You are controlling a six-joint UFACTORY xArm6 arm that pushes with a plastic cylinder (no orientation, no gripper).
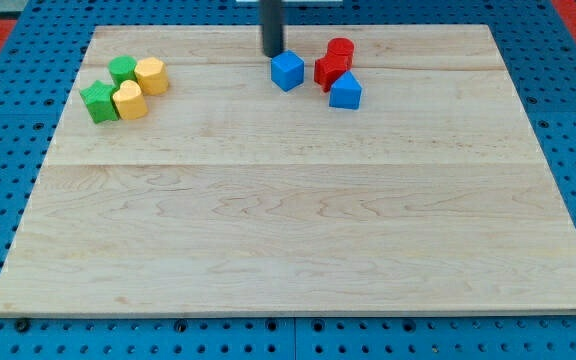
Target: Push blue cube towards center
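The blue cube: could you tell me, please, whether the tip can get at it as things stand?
Probably yes: my tip stands just above-left of the blue cube, with nothing between them.

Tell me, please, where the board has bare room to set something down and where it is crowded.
Everything below the blocks is bare, down to the wooden board's bottom edge. Crowded: the view's top left, with green star, green block, and two yellow blocks; top centre, with my tip just above-left of the blue cube, red blocks and blue block.
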